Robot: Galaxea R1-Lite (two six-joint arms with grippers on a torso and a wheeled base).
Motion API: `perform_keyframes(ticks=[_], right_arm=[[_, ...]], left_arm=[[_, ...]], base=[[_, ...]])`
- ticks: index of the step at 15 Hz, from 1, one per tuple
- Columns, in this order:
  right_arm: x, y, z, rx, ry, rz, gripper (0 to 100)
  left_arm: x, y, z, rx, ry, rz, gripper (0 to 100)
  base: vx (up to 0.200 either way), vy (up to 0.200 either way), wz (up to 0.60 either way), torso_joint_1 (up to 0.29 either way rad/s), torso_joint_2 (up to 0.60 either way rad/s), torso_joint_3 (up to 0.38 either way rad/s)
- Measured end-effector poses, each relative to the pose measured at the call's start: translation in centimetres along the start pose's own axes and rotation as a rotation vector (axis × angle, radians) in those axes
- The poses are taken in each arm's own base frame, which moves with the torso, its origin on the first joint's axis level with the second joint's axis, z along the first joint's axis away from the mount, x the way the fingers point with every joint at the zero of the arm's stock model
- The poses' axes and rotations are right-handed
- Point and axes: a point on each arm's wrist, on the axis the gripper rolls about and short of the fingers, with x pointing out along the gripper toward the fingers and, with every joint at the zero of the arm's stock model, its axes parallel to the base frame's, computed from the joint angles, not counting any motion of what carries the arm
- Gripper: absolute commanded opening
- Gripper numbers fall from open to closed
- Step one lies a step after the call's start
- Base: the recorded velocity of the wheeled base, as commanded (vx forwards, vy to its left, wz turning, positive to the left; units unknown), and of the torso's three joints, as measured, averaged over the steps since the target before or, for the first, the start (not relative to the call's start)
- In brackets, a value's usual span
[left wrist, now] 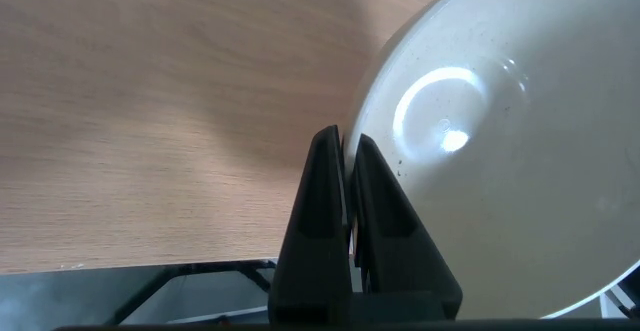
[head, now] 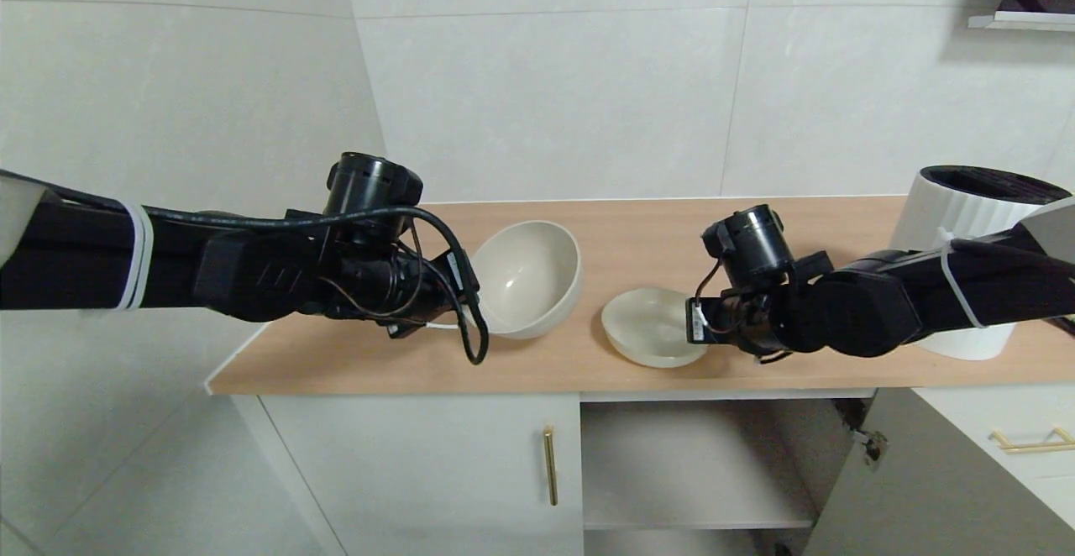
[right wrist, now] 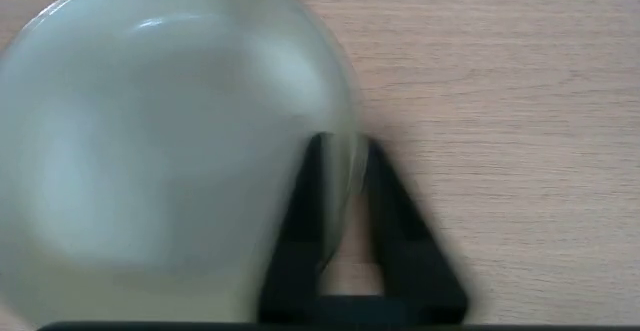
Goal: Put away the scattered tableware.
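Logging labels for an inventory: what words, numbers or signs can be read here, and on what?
No text is readable.
On the right arm, a small white sticker: too small to read.
On the deep cream bowl and the shallow pale bowl: no print visible.

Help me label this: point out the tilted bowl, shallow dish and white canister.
tilted bowl [head: 525, 275], head view, inner wall
shallow dish [head: 645, 325], head view, inside floor
white canister [head: 957, 207], head view, ribbed side

Head camera looked down on the counter [head: 638, 241] from afar, wrist cameras sat tight behind left pincer [left wrist: 346, 137] and right pincer [right wrist: 345, 147], sharing deep bowl [head: 529, 275] and shallow bowl [head: 651, 325] ahead.
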Motion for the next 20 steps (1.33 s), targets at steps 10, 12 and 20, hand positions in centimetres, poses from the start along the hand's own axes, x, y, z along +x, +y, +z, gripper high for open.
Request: perform_keyframes(ticks=[10, 12, 20], right_arm=[[-2.7, -1.3, 1.1, 0.026, -0.027, 0.025, 0], [-4.7, -2.7, 1.3, 0.042, -0.012, 0.082, 0], [-13.5, -7.7, -2.1, 0.048, 0.116, 0.250, 0]], left_arm=[[-3.1, 0.0, -0.3, 0.017, -0.019, -0.024, 0], [-4.4, 0.4, -0.9, 0.038, -0.016, -0.023, 0], [-10.5, 2.7, -5.4, 0.209, 0.031, -0.115, 0]], base=[[0.000, 0.000, 0.00, 0.000, 0.00, 0.000], [0.000, 0.000, 0.00, 0.000, 0.00, 0.000], [0.000, 0.000, 0.00, 0.000, 0.00, 0.000]])
